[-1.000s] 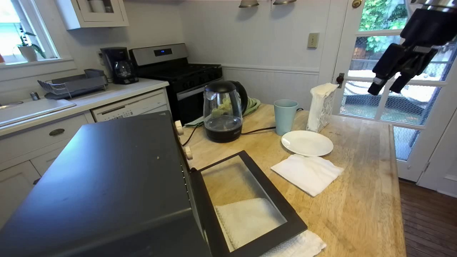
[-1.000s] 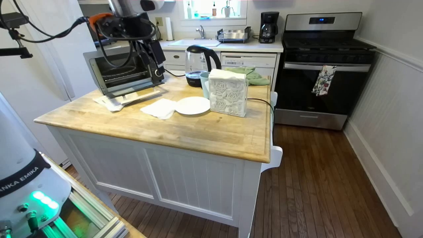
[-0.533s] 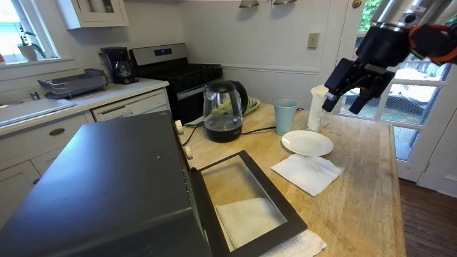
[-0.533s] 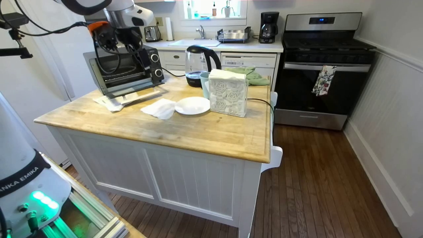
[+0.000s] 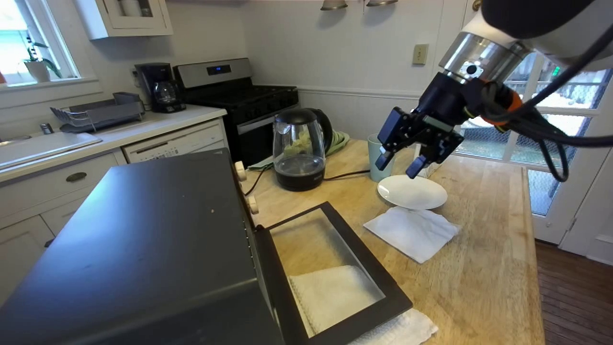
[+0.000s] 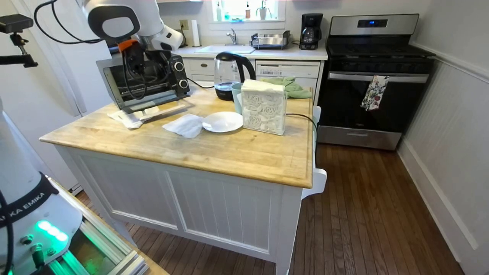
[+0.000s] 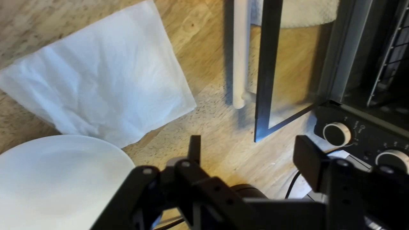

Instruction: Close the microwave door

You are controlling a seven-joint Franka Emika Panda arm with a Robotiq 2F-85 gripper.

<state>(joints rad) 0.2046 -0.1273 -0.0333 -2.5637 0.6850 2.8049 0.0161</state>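
Note:
The dark grey microwave [image 5: 143, 230] stands on the wooden island; its open front shows in an exterior view [image 6: 177, 74] and its knob panel in the wrist view [image 7: 367, 131]. The microwave door [image 5: 361, 254] is folded down open, roughly level above the tabletop. Its black frame [image 7: 267, 64] and pale bar handle [image 7: 240, 57] show in the wrist view. My gripper [image 5: 399, 165] is open and empty, above the plate and beside the mug, apart from the door. In the wrist view its fingers stand wide apart [image 7: 249, 147], below the door's near corner.
A white plate [image 5: 412, 192] and a paper napkin [image 5: 414, 232] lie beyond the door. A glass kettle [image 5: 299, 163], a blue mug [image 5: 378, 172] and a napkin holder [image 6: 263, 110] stand on the island. A white cloth [image 5: 402, 330] lies under the door. Cables hang from the arm.
My gripper has come in from the upper right of an exterior view, moving left and down over the plate. The door and microwave have not moved.

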